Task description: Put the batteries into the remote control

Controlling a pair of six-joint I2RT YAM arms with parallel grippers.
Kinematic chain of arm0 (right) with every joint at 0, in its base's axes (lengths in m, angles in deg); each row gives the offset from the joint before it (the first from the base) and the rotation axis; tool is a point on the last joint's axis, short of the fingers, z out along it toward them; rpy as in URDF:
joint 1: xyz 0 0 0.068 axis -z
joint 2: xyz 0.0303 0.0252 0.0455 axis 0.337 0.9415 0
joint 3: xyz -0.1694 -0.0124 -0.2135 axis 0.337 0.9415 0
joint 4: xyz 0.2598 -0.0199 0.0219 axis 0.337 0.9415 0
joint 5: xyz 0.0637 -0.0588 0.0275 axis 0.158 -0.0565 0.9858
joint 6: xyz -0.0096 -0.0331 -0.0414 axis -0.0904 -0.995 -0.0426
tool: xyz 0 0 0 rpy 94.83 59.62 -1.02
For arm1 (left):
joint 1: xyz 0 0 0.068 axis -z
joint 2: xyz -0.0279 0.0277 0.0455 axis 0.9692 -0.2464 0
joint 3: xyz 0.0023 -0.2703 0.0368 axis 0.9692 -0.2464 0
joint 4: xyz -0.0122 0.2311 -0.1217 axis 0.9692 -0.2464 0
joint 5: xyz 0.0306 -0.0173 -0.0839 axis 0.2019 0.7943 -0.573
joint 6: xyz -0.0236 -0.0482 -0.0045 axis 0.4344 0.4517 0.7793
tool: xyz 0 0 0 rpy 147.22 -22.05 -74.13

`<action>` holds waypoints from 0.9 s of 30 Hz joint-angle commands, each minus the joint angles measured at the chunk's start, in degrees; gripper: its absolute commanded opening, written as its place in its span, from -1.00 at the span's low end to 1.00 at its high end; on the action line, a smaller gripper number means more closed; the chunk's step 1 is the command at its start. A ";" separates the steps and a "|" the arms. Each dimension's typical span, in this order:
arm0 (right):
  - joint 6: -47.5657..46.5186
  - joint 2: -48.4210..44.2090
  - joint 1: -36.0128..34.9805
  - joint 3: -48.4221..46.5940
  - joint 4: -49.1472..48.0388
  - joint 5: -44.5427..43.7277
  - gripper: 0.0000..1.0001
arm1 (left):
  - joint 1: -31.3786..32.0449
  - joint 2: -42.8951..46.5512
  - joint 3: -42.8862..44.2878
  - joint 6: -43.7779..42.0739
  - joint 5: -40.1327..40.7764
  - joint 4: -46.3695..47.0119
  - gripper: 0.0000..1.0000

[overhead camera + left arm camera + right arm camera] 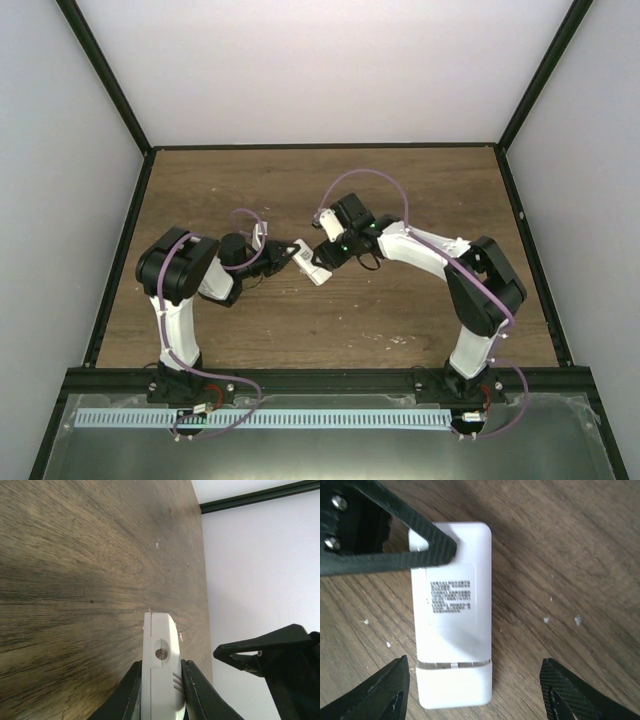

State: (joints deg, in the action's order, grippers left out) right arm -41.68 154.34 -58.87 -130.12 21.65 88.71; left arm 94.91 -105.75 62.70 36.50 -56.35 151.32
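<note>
- We see the remote control [452,625] near the middle of the counter [400,190], back side up. Its button face is turned away and hidden from us.
- The left gripper [161,680] has its fingers clamped on the remote control, one dark finger pressed against each broad face. Its own camera looks along the shell's thin edge and cuts off the near part.
- In the right wrist view, one finger of the left gripper crosses the far corner of the remote control and hides that corner.
- The right gripper [475,680] hangs over the other end of the remote control, its fingers standing wide apart. One is on each side of the shell with bare wood between them and it (no contact that we can see), and only their tips enter the frame.
- A printed label [451,596] sits on the back of the remote control; its text is too small for us to read.
- A thin seam [454,664] crosses the shell near the end closest to the right gripper.
- A few white flecks [546,620] lie on the wood beside the remote control.
- From overhead, the two grippers crowd the remote control but most of its white back shows.
</note>
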 commanded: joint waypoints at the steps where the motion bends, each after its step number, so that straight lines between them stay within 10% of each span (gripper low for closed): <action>1: -0.37 -0.47 0.34 1.36 2.84 -0.38 0.26 | 0.08 -1.07 0.36 -1.47 -0.01 0.99 -1.00; 27: 0.27 6.17 0.33 -0.56 2.77 -4.80 0.24 | -0.02 -1.21 0.90 -1.30 0.23 0.63 -1.00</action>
State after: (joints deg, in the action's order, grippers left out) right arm -41.70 158.60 -58.66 -128.72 24.84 85.43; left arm 94.76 -105.97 63.09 36.48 -56.06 151.28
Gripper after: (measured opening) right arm 0.621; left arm 0.165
